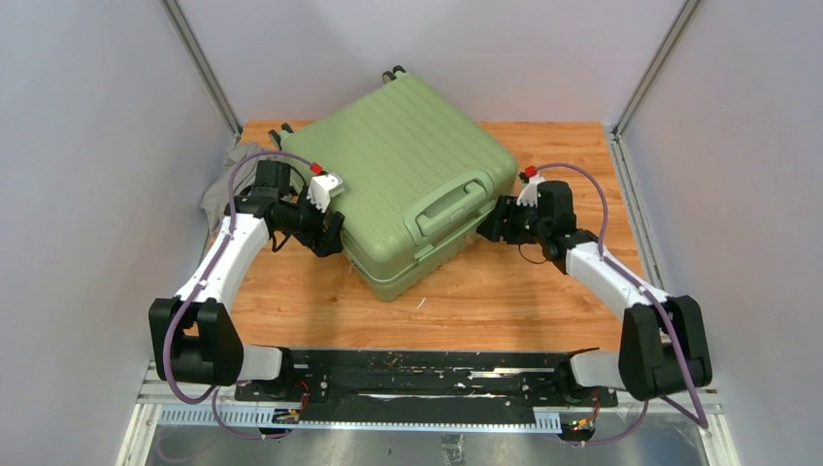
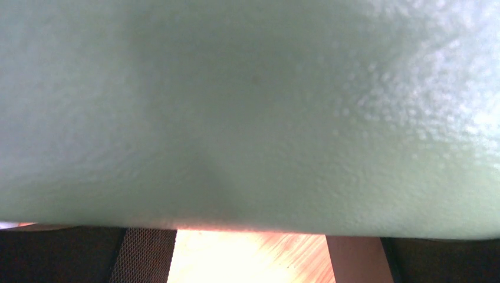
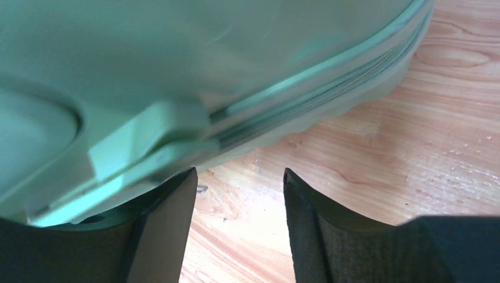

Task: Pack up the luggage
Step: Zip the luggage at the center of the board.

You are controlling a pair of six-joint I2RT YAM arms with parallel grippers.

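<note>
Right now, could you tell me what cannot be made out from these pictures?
Inside of the luggage: shut, every view.
Tips of the left gripper: the luggage's shell fills the left wrist view; the wrist covers them from above.
The grey cloth: top view, mostly behind the left arm.
The green fitting beside the right gripper: blurred, right wrist view.

My left fingers (image 1: 328,236) sit against the left edge of the large light-green ribbed hard-shell suitcase (image 1: 408,165), which lies closed and flat, turned cornerwise on the wooden desk (image 1: 524,282). My right fingers (image 1: 488,225) are at its right corner, beside the green handle (image 1: 451,206). A crumpled grey cloth (image 1: 221,184) lies behind my left arm
</note>
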